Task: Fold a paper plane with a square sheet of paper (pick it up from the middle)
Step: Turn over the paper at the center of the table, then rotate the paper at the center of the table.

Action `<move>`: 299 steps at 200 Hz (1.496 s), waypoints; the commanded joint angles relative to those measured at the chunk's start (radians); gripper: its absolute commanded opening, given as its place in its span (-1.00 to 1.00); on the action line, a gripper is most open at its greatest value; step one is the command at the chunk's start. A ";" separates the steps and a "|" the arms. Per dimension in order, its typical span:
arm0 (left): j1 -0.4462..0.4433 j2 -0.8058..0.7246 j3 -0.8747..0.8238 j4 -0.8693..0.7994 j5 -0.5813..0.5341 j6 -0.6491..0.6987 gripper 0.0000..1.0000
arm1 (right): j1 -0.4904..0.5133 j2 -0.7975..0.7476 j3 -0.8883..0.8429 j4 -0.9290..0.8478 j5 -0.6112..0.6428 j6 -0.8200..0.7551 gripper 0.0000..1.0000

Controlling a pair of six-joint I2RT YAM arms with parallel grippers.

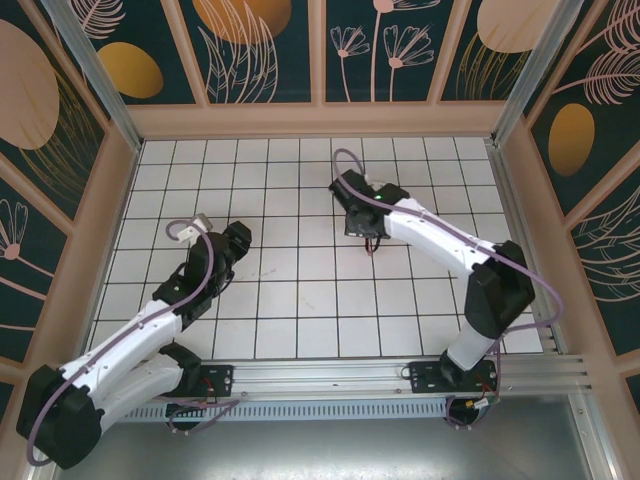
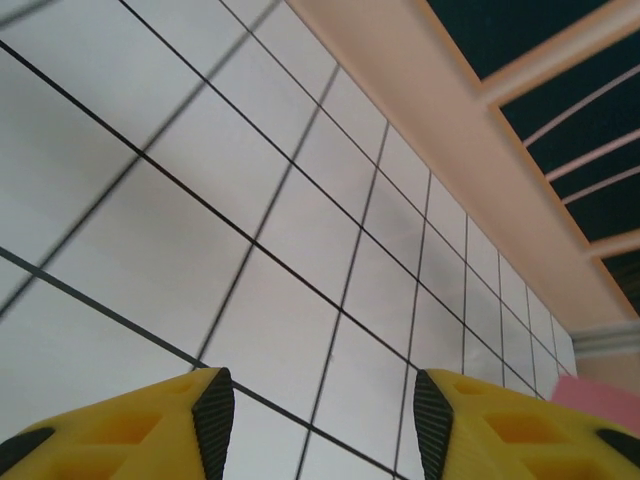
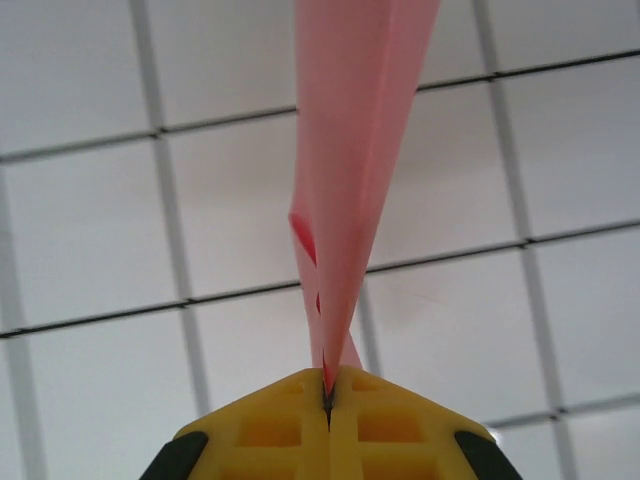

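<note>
One paper plane (image 3: pixel 355 150), pinched in right gripper (image 3: pixel 328 388), juts lengthwise straight ahead

My gripper (image 3: pixel 328 395) is pinched tight on folded salmon-pink paper, seemingly the paper plane (image 3: pixel 355 150), which widens as it stretches away above the white gridded counter (image 3: pixel 100 230).

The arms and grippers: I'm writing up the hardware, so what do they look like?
The left arm and right arm have white links, black joints and a lilac cable each. The left gripper and right gripper have yellow moulded fingers with black pads.
</note>
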 commanded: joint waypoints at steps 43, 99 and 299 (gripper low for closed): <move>0.000 -0.114 -0.027 -0.080 -0.176 -0.035 0.09 | 0.181 0.390 0.275 -0.293 0.064 -0.007 -0.85; 0.002 -0.134 -0.025 -0.119 -0.168 -0.036 0.10 | 0.183 0.424 0.303 0.142 -0.428 -0.057 -0.39; 0.003 0.413 0.178 0.069 0.423 0.117 0.14 | -0.016 0.103 -0.629 1.199 -0.809 0.364 -0.75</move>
